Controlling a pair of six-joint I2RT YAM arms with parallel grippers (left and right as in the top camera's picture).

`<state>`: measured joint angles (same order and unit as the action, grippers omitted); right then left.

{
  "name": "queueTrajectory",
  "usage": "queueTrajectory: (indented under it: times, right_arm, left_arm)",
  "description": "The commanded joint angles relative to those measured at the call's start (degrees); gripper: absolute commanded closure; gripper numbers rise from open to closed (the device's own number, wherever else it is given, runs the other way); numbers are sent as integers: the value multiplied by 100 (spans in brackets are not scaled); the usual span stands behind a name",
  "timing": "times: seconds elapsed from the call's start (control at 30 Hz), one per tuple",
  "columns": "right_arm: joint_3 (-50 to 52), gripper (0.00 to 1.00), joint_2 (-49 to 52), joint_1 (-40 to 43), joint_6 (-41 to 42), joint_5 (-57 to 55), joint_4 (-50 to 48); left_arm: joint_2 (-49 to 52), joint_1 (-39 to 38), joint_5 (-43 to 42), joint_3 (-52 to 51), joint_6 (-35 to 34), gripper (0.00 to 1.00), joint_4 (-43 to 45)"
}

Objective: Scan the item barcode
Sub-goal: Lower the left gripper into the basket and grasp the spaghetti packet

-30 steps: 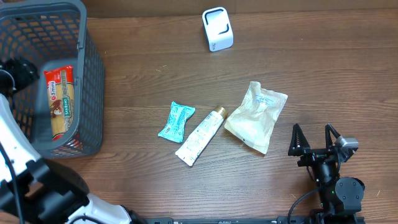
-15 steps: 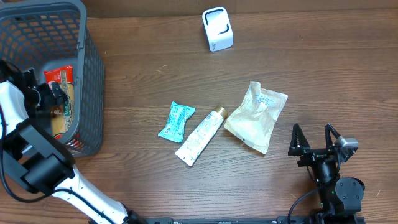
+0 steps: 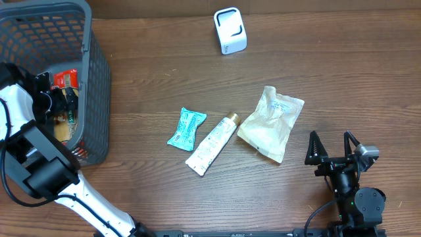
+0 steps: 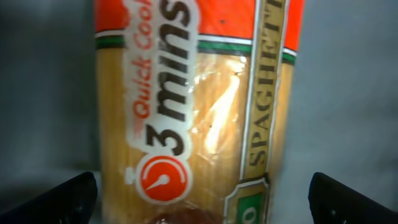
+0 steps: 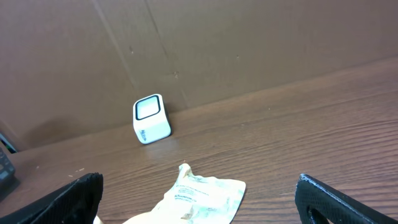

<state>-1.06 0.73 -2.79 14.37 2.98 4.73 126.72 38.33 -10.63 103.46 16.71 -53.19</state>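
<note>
Hovering in the grey mesh basket (image 3: 97, 85), the left fingers (image 4: 59, 198) stand wide over the orange spaghetti packet (image 4: 193, 112), which lies loose on the basket floor. The right fingers (image 5: 62, 196), also wide and empty, rest near the edge of the brown wooden desk (image 3: 329, 72), probably parked out of the way.

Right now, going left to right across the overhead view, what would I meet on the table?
Grey basket → teal packet → white tube → beige pouch → right pincer, standing open.
</note>
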Motion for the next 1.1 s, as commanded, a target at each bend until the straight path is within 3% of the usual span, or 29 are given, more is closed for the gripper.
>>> queueTrajectory:
  times: [0.0, 0.17, 0.33, 0.67, 0.73, 0.77, 0.8, 0.83, 0.87, 1.07]
  right_arm:
    - [61, 0, -57, -42, 22, -17, -26]
    - [61, 0, -57, -42, 24, -15, -24]
    - [61, 0, -57, -42, 22, -15, -24]
    - [61, 0, -57, -42, 24, -17, -24]
    - [61, 0, -57, -42, 24, -15, -26]
    - [61, 0, -57, -42, 22, -15, -26]
    - [61, 0, -57, -42, 24, -15, -26]
    - [61, 0, -57, -42, 24, -17, -24]
    - [61, 0, -57, -42, 22, -17, -24]
    - [61, 0, -57, -42, 24, -17, -26]
  left_arm:
    - [120, -26, 52, -24, 101, 0, -24]
    - [229, -28, 219, -24, -17, 5, -92]
    - [238, -46, 205, -26, -17, 28, -105]
    - [240, -48, 227, -605, 2, 29, 249]
    - [240, -48, 229, -758, 2, 40, 334]
    - [240, -48, 229, -789, 2, 53, 339]
    - [240, -46, 227, -796, 0, 76, 337]
    - [240, -46, 225, -796, -2, 90, 337]
    - [238, -46, 223, -793, -2, 96, 337]
    - [210, -52, 24, -702, -2, 96, 247]
